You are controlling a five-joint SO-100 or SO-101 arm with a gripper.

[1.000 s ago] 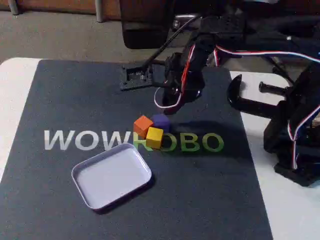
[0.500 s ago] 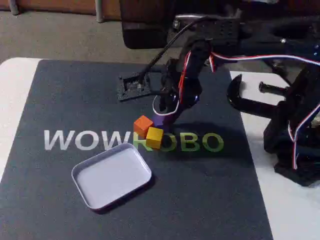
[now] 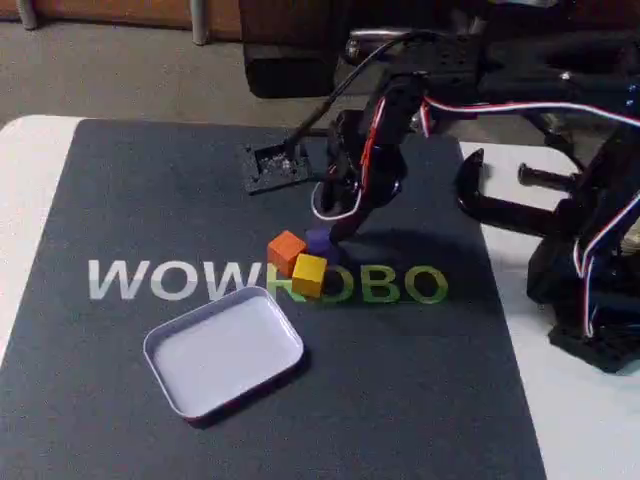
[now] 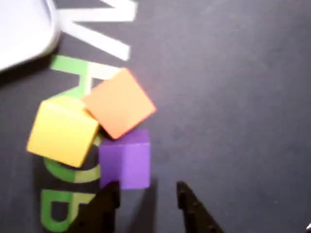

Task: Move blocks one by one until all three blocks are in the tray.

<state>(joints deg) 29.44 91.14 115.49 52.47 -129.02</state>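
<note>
At the bottom of the wrist view the gripper (image 4: 147,194) showed two dark fingertips (image 4: 108,194) spread apart with bare mat between them, nothing held. Just above the left tip, and very close to it, lay the purple block (image 4: 125,159). Whether the tip touched it could not be told. The orange block (image 4: 120,103) sat turned cornerwise against the purple block's upper edge, and the yellow block (image 4: 62,130) pressed against the orange block's left side.

Seen from the fixed view, the gripper (image 3: 335,228) hung low over the dark mat (image 3: 420,380), right behind the cluster, its black arm (image 3: 400,100) reaching in from the right with red, white and blue wires (image 3: 520,105) trailing along it. The purple block (image 3: 318,241) was partly hidden behind the orange block (image 3: 286,250) and the yellow block (image 3: 309,274), all three huddled on the green and white lettering (image 3: 180,280) printed across the mat. The tray (image 3: 222,350) lay near the front left of the cluster, its far corner close to the yellow block, and it held no blocks. The mat lay on a white table (image 3: 590,420), and a black clamp (image 3: 500,200) stood at the right.
</note>
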